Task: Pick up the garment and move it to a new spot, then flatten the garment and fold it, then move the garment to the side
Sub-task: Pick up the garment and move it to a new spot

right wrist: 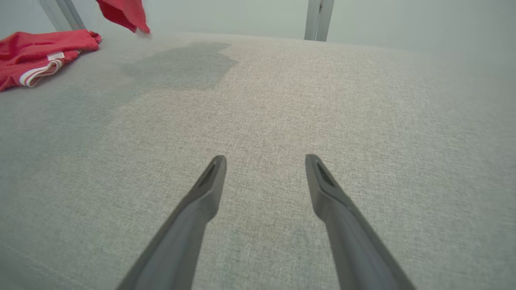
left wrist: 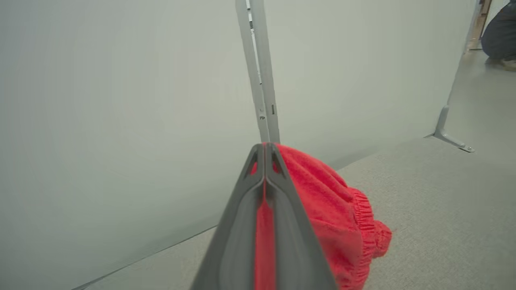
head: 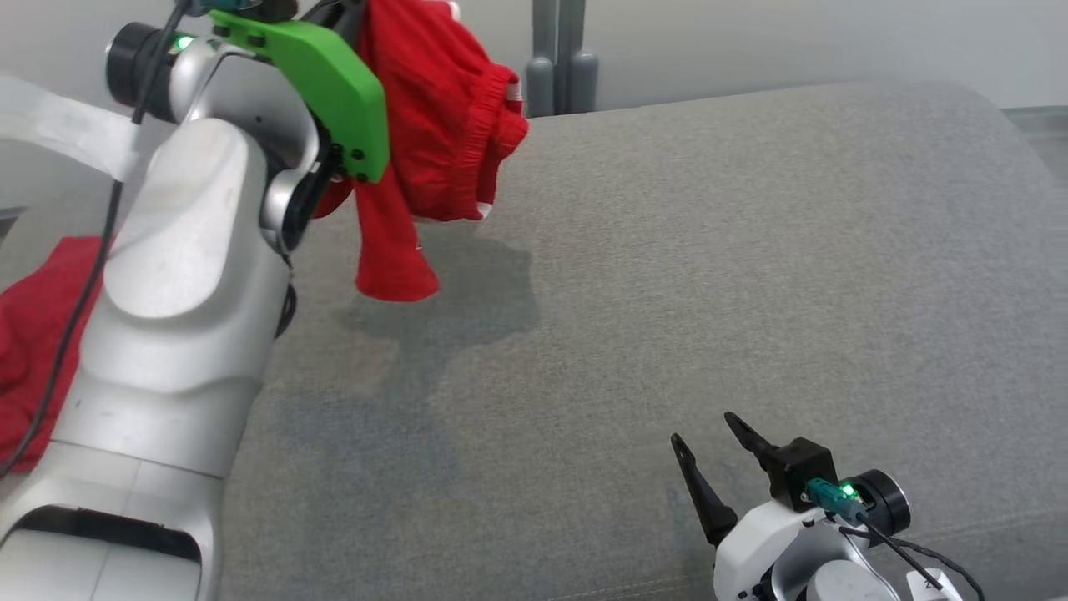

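We pinch the red fleece garment with gathered waistband in our left gripper, fingers pressed together | it hangs long-axis down over the grey fabric surface | our right gripper, spread, sits well apart.

What lies around me: a grey counter, a pale wall and a loose red cloth.
Before me spreads the counter, covered in grey woven fabric, with a dark shadow on it towards my left. At its left edge lies a red cloth, rumpled, with white stripes along one border and a small white label. Behind the counter stands a pale wall of panels, joined at a pair of grey posts. Further right, a metal foot props the wall's end on the grey floor, and past it a person in dark clothes crouches low.
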